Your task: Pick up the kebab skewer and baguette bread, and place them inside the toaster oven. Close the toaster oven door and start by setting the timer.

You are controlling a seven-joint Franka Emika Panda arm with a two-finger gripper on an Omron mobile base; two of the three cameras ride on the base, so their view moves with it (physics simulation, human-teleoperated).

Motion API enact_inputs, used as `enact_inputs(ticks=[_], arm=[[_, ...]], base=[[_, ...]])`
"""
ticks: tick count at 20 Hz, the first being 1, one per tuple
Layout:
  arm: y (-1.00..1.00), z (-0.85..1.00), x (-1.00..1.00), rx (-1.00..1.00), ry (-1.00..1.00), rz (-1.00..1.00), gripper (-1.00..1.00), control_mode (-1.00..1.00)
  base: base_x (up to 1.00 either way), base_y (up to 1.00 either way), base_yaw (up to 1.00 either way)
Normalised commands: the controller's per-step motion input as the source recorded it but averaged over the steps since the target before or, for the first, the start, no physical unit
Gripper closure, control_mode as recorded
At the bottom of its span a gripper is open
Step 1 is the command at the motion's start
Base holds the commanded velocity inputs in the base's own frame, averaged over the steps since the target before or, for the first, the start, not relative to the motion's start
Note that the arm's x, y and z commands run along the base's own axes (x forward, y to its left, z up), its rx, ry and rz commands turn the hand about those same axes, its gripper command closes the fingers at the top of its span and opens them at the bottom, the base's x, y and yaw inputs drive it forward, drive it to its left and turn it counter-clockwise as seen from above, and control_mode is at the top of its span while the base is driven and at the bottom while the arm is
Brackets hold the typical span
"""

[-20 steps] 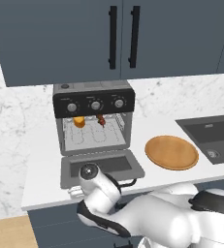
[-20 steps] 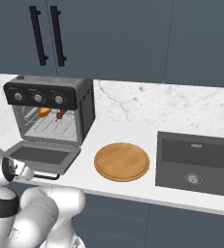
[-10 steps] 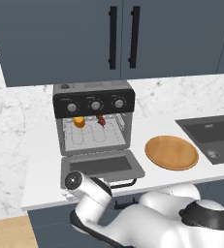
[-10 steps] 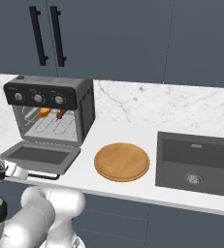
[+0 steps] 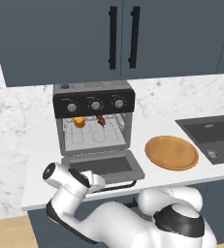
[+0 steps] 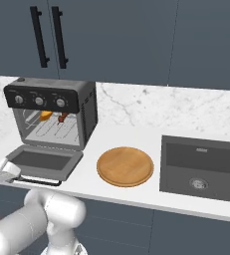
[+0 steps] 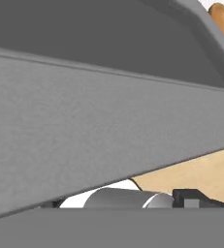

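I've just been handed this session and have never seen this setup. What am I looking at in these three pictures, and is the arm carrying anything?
It is a simulated kitchen with a white robot arm on a driving base. Two pictures come from cameras riding behind the arm, on its left and on its right. The third looks along the end effector and is pressed up against grey surfaces I can't identify.

On the counter stands the toaster oven, its door dropped open and flat. On its rack lie the baguette bread and the kebab skewer. Beside the oven is a bare wooden plate, then a dark sink.

The end effector sits low at the door's front edge, near the black handle. I can't see its fingers clearly. Nothing appears to be held.
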Motion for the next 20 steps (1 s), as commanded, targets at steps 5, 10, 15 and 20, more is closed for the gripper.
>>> enact_inputs(ticks=[5,10,15,20], arm=[[-0.50,-0.46,0.10,0.00,-0.40,0.04,-1.00,-1.00],[-0.61,-0.52,0.26,0.04,-0.40,0.01,-1.00,-1.00],[-0.87,-0.05,0.74,0.07,-0.26,0.00,-1.00,-1.00],[-0.85,0.02,0.85,0.05,-0.13,0.00,-1.00,-1.00]], base=[[0.00,0.00,0.00],[0.00,0.00,0.00],[0.00,0.00,0.00],[0.00,0.00,0.00]])
